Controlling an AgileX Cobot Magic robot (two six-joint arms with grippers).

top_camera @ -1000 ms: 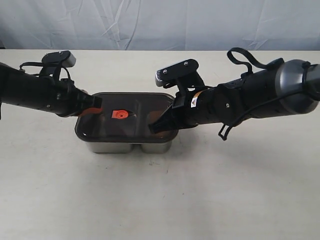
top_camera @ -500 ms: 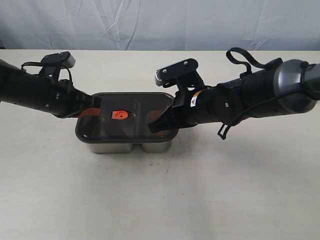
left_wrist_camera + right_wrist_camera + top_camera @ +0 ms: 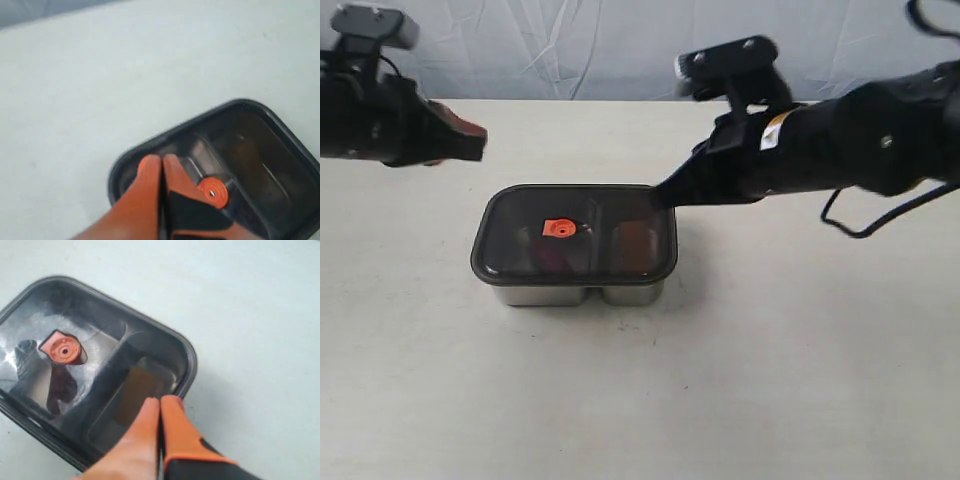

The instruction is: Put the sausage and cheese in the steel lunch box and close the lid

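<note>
The dark smoky lid [image 3: 574, 236] with its orange-red valve [image 3: 558, 228] lies flat on the steel lunch box [image 3: 576, 292]. Through the lid a dark red shape, the sausage [image 3: 61, 385], shows in the valve-side compartment. A brownish block, the cheese [image 3: 137, 390], shows in the other compartment. My left gripper [image 3: 475, 140] is shut and empty, raised above the table to the box's far left; its orange fingertips [image 3: 161, 162] press together. My right gripper [image 3: 665, 195] is shut and empty too, lifted above the box's far right corner, fingertips [image 3: 161, 401] together.
The box stands on a plain pale table [image 3: 770, 380]. A wrinkled light backdrop [image 3: 570, 50] hangs behind the table's far edge. Both dark arms reach in from the two sides above the table.
Both grippers were down on the lid's two ends. They have lifted off and pulled back, the left up and to the left, the right up and to the right. The lid stayed on the box.
</note>
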